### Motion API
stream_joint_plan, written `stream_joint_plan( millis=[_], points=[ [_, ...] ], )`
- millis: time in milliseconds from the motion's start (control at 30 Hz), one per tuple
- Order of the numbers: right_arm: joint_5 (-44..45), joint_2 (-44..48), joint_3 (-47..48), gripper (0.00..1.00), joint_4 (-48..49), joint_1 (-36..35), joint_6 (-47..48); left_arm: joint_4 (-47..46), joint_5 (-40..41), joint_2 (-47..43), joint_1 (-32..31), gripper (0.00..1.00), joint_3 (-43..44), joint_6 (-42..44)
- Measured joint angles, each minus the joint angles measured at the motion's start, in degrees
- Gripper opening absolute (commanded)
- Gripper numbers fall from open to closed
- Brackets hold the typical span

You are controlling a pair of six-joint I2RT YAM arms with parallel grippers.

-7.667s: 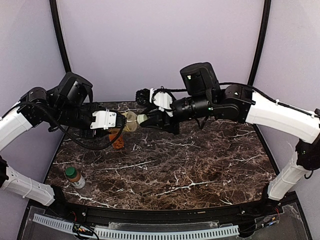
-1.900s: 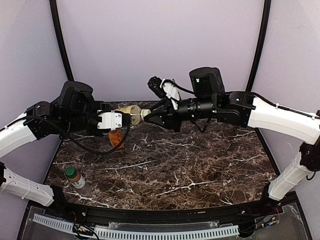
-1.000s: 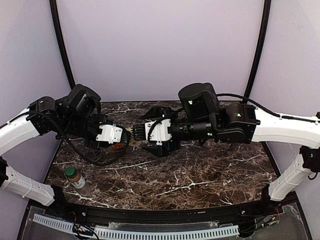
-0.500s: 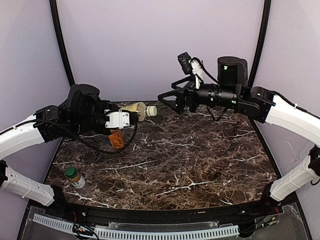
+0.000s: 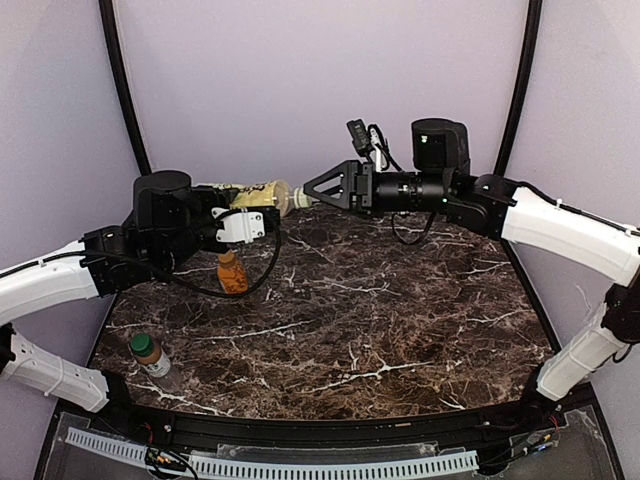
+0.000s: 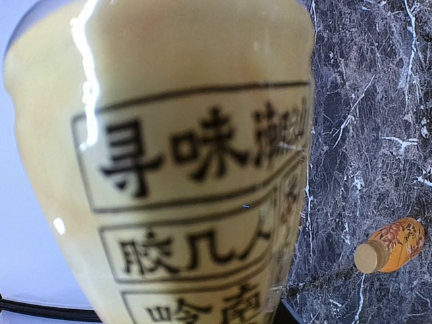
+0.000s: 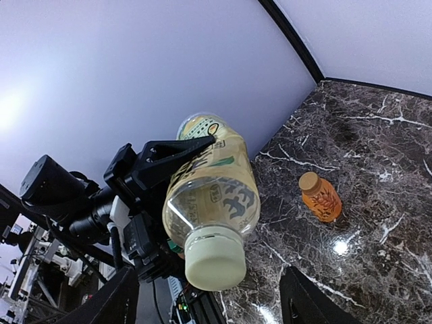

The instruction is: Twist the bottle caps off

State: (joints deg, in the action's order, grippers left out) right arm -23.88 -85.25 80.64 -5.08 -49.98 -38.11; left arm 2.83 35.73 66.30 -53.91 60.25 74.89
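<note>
My left gripper is shut on the tall yellow-labelled bottle and holds it level above the table's back left, its cream cap pointing right. In the left wrist view the label fills about the left two thirds of the frame. My right gripper is open at the cap, its fingers standing wide on either side without touching it. The short orange bottle stands on the marble under the left arm, and also shows as the orange bottle. The small clear bottle stands capped near the front left.
The dark marble table is ringed by lilac walls and two black corner poles. A black rail runs along the near edge. The right arm spans the back right.
The left arm has raised the yellow-labelled bottle higher and levelled it. The right gripper has moved left up to the cap and its jaws have widened.
</note>
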Motion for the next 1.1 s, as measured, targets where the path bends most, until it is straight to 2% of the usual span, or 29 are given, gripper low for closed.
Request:
stream_joint_plan(
  millis=[267,400,633,767,933,1100],
  points=[
    [-2.73,-2.23,1.27,0.62,2.73,-0.02,-2.56,-0.98,0.22,0.00,0.00,0.23,-0.11,1.03],
    [-3.43,-3.87,1.49,0.40,2.93,-0.02,-3.26,-1.07,0.28,0.00,0.00,0.23,-0.11,1.18],
    [-3.63,-4.20,1.53,0.09,4.02,-0.28,-3.39,-1.44,0.39,-0.02,0.00,0.23,-0.37,1.20],
    [-3.89,-4.20,1.60,0.00,4.07,-0.28,-2.05,-1.51,0.37,-0.11,0.00,0.23,-0.39,1.20],
    [-4.44,-4.20,4.63,0.00,-1.49,-0.61,6.75,0.24,-0.66,-0.61,0.00,0.21,-0.09,-0.87],
    [1.95,-3.56,8.68,0.00,-10.99,-4.87,28.57,11.30,-5.64,-1.44,-0.02,0.20,3.74,-6.58]
  ],
)
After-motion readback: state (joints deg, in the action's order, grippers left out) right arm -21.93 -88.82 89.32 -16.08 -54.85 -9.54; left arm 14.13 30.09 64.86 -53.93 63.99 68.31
